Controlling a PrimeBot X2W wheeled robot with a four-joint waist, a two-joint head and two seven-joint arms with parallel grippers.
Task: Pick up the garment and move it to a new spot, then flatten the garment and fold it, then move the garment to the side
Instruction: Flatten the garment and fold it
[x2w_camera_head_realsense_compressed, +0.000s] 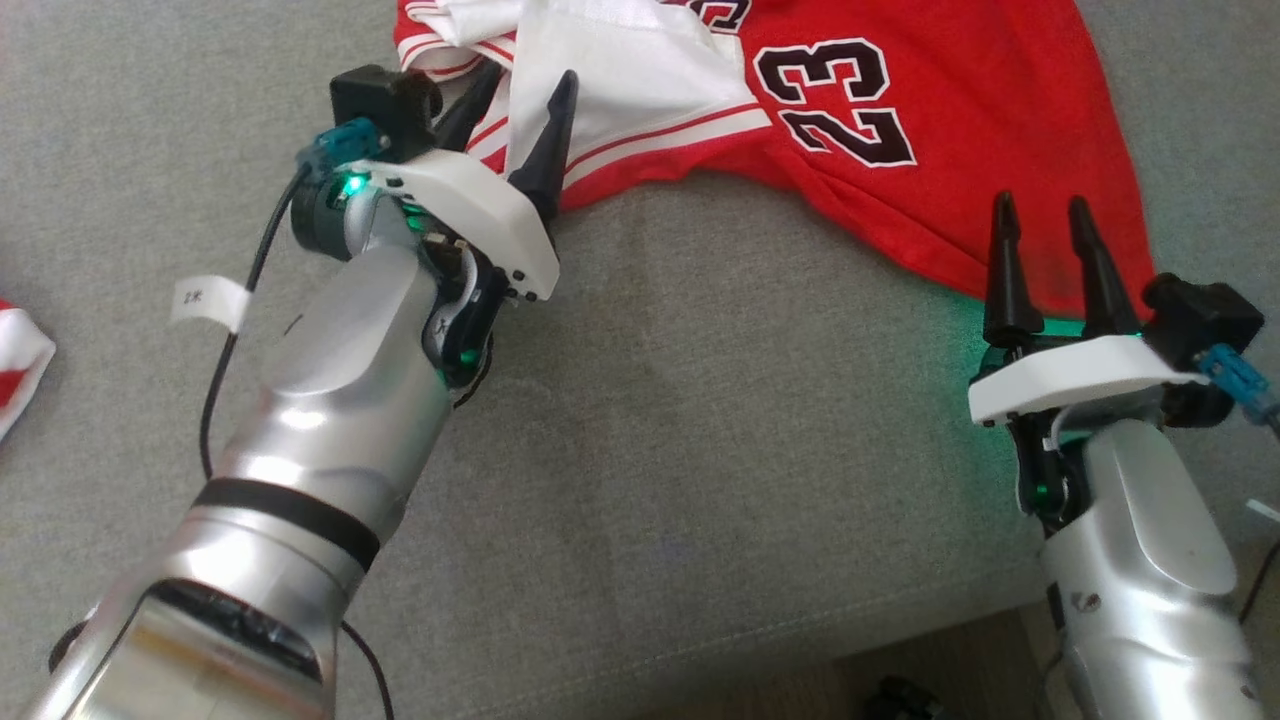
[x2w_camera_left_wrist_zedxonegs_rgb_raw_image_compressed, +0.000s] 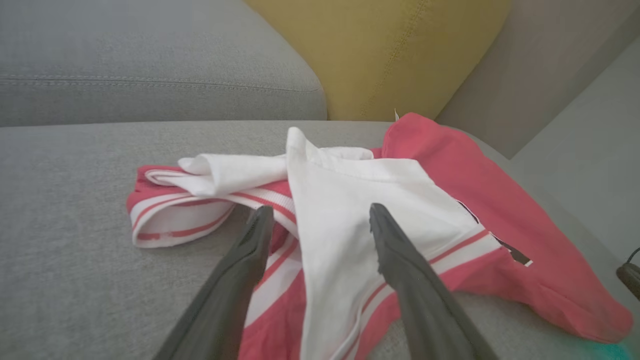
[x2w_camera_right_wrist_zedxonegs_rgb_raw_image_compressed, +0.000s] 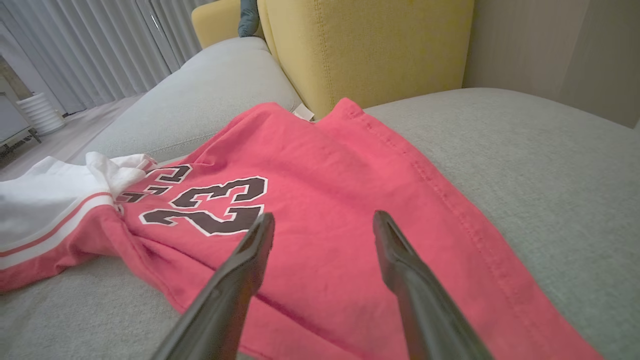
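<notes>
Both the left gripper (x2w_camera_head_realsense_compressed: 528, 78) and right gripper (x2w_camera_head_realsense_compressed: 1040, 205) hold fingers apart over the red jersey (x2w_camera_head_realsense_compressed: 980, 150); closing on its bunched white fold (x2w_camera_head_realsense_compressed: 620, 70) risks grabbing one layer.

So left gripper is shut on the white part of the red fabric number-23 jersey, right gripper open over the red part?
No: the left gripper is open, jaws apart over the white part of the red fabric jersey, per the left wrist view. Rest holds.

Silver arms, dark tapered pincers
The left pincer (x2w_camera_head_realsense_compressed: 530, 72) and right pincer (x2w_camera_head_realsense_compressed: 1040, 200) each have a white plate (x2w_camera_head_realsense_compressed: 480, 210), black camera block (x2w_camera_head_realsense_compressed: 385, 100) and teal plug (x2w_camera_head_realsense_compressed: 340, 140); the left forearm (x2w_camera_head_realsense_compressed: 330, 400) wears a black band (x2w_camera_head_realsense_compressed: 285, 515), black cable (x2w_camera_head_realsense_compressed: 210, 400) and white tag (x2w_camera_head_realsense_compressed: 208, 302).
</notes>
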